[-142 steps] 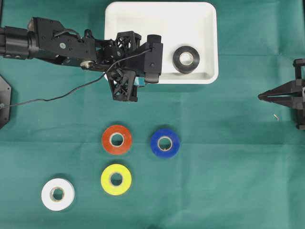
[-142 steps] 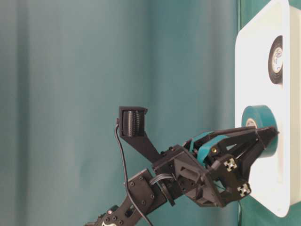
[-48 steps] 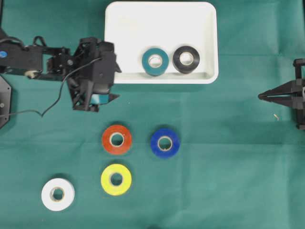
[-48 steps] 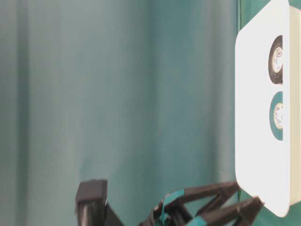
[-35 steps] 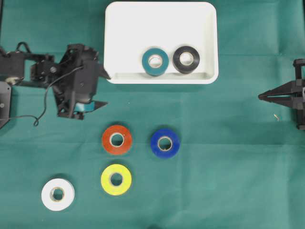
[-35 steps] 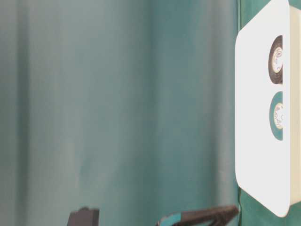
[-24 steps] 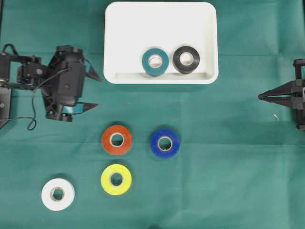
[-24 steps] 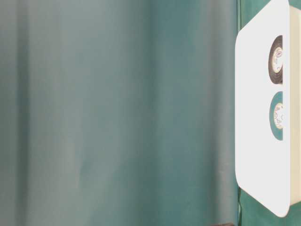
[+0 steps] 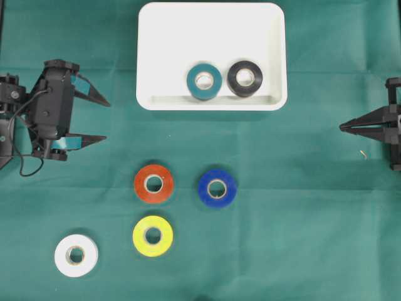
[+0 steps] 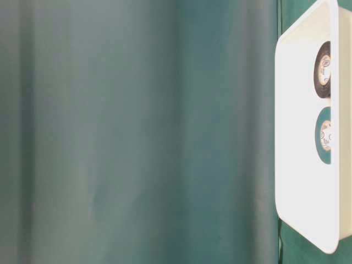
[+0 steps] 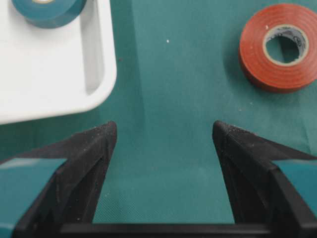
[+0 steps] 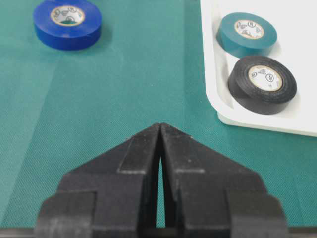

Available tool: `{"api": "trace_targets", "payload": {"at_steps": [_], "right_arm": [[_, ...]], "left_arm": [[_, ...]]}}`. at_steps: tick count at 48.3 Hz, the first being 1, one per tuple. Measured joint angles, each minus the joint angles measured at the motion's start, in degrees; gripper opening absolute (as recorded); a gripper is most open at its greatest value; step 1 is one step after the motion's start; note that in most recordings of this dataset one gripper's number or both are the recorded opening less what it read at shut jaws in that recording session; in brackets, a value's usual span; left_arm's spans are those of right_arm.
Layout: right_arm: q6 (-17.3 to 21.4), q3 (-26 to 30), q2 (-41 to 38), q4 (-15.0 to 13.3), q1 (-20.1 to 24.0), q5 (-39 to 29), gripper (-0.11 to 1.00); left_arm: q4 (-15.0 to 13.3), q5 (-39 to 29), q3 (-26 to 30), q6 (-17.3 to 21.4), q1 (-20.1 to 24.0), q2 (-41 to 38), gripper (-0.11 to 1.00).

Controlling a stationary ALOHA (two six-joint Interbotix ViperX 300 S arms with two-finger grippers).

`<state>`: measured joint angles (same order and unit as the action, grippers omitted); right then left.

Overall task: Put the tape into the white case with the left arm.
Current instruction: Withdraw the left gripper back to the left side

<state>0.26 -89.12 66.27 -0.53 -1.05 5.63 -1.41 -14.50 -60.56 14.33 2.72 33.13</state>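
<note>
Teal tape (image 9: 203, 81) in white case (image 9: 156, 37); left claw (image 9: 99, 119) spread, empty; next straddle red tape (image 9: 153, 183) squarely.

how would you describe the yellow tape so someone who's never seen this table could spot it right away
Start at the white case at the top middle of the green cloth in the overhead view; four rolls lie on the cloth below it. The yellow tape lies directly under the orange roll, with the white roll to its lower left. It is the only yellow roll.
</note>
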Motion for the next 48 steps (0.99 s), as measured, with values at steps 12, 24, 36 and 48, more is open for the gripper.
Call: {"api": "trace_targets", "payload": {"at_steps": [12, 24, 36, 48], "right_arm": [[-0.1, 0.0, 0.0, 0.1, 0.0, 0.0, -0.09], [0.0, 0.0, 0.0, 0.0, 0.0, 0.0, -0.09], [0.0, 0.0, 0.0, 0.0, 0.0, 0.0, -0.09], [0.0, 0.0, 0.0, 0.1, 0.1, 0.0, -0.09]], "left_arm": [[0.0, -0.1, -0.4, 0.0, -0.5, 0.3, 0.77], [0.0, -0.1, -0.4, 0.0, -1.1, 0.1, 0.77], [0.1, 0.0, -0.4, 0.0, -4.2, -0.7, 0.77], [0.1, 0.0, -0.4, 0.2, -7.6, -2.4, 0.77]]}}
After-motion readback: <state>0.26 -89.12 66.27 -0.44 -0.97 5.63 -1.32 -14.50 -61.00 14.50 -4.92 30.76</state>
